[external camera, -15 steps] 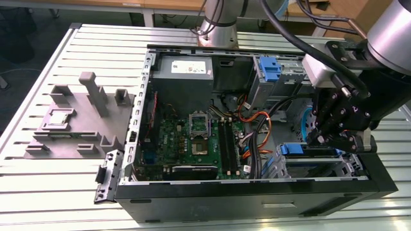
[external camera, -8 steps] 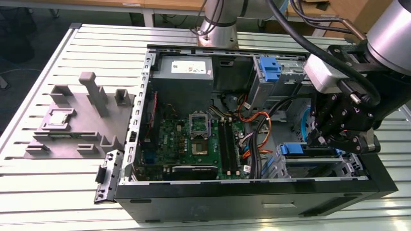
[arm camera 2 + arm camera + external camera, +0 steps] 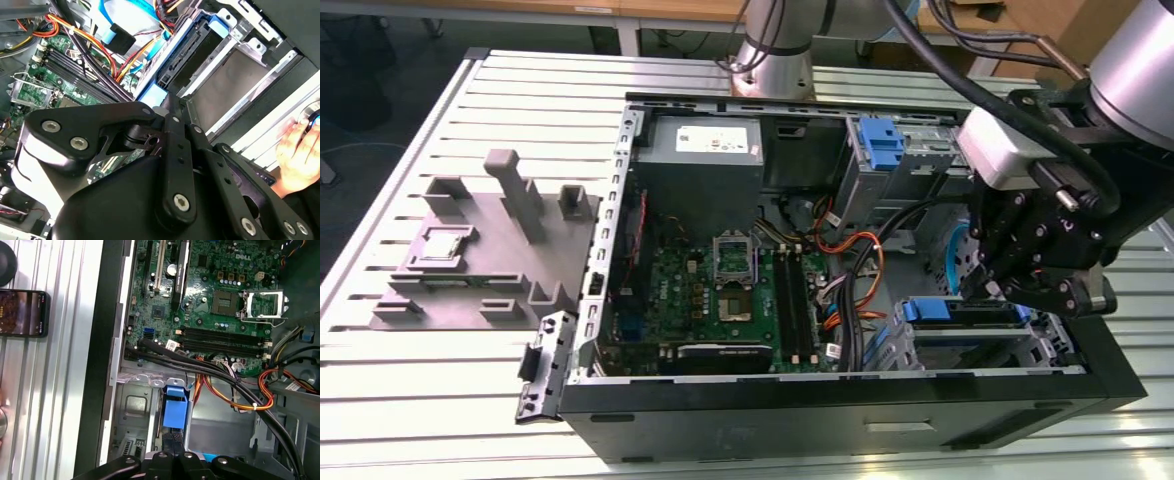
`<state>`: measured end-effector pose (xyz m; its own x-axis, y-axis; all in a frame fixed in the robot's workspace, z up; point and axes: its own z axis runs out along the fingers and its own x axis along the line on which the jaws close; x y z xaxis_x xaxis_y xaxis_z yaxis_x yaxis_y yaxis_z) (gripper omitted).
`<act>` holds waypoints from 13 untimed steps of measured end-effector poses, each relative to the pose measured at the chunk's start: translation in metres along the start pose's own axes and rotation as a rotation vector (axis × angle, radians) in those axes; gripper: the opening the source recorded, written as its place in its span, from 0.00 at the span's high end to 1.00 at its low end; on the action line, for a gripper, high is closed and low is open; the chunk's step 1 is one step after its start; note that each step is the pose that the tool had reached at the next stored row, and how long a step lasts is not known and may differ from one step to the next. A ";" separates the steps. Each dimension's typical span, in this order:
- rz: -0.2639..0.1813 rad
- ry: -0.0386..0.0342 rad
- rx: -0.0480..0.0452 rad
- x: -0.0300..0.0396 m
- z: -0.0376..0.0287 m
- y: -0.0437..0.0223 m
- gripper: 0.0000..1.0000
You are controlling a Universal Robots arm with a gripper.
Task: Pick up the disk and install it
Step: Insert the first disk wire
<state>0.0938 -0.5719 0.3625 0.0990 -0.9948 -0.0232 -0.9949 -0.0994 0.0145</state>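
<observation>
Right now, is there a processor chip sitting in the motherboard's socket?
No. In the first wrist view the socket lies bare, with its metal cover swung open beside it.

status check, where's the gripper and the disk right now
Gripper down inside the case, over the drive bay; jaws shut. Disk in its blue carrier sits in the bay. Cable bundle runs close beside the bay.

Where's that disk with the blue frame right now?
The disk sits in the drive cage at the open computer case's front corner, on the exterior view's right, directly beneath the gripper and beside the orange cables.
</observation>
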 end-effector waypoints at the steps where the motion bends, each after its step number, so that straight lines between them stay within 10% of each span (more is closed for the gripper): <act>1: 0.000 0.0000 0.0000 -0.0001 -0.0009 -0.0002 0.90; 13: -0.066 0.0015 0.0030 -0.0017 -0.0060 -0.0010 0.90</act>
<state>0.0947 -0.5702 0.3685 0.1646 -0.9861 -0.0225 -0.9863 -0.1648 0.0099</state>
